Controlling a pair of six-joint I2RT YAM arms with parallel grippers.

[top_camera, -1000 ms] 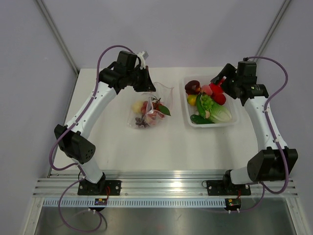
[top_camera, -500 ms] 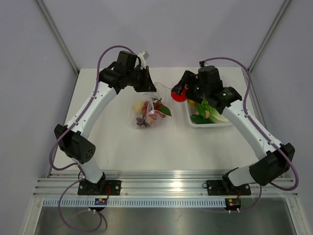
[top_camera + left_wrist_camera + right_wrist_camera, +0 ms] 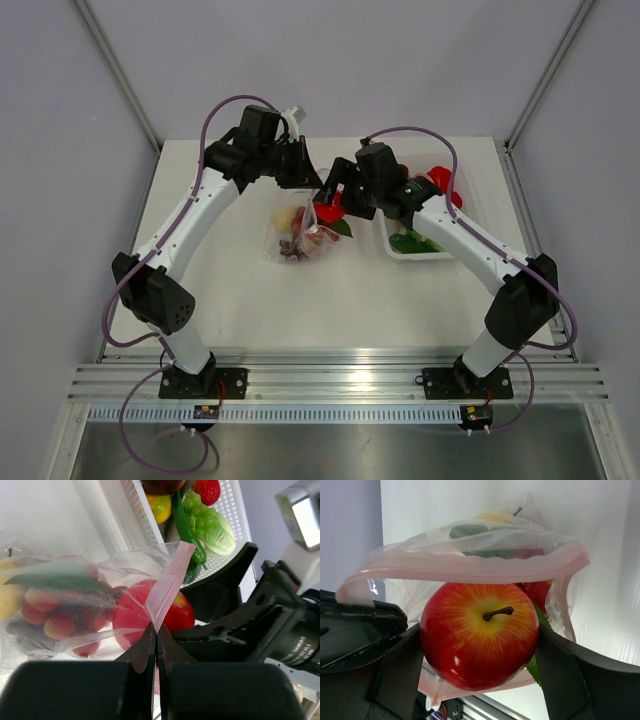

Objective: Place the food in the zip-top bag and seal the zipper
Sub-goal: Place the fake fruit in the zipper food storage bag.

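Note:
The clear zip-top bag (image 3: 297, 232) lies mid-table, with fruit inside (image 3: 47, 620). My left gripper (image 3: 155, 630) is shut on its pinkish-red zipper strip (image 3: 167, 587) and holds the mouth up and open. In the top view the left gripper (image 3: 308, 178) sits at the bag's far edge. My right gripper (image 3: 480, 640) is shut on a red apple (image 3: 480, 634), which sits in the bag's open mouth, inside the zipper rim (image 3: 470, 572). The apple also shows in the left wrist view (image 3: 150, 617) and the top view (image 3: 328, 211). The right gripper (image 3: 335, 200) is over the bag's open mouth.
A white mesh basket (image 3: 420, 250) stands right of the bag, holding a lemon (image 3: 159, 507), green vegetables (image 3: 207, 527) and red fruit (image 3: 440, 183). The two grippers are very close together over the bag's mouth.
My right arm swung left from the basket with the red apple and brought it into the bag's open mouth. The left gripper kept its hold on the zipper strip.

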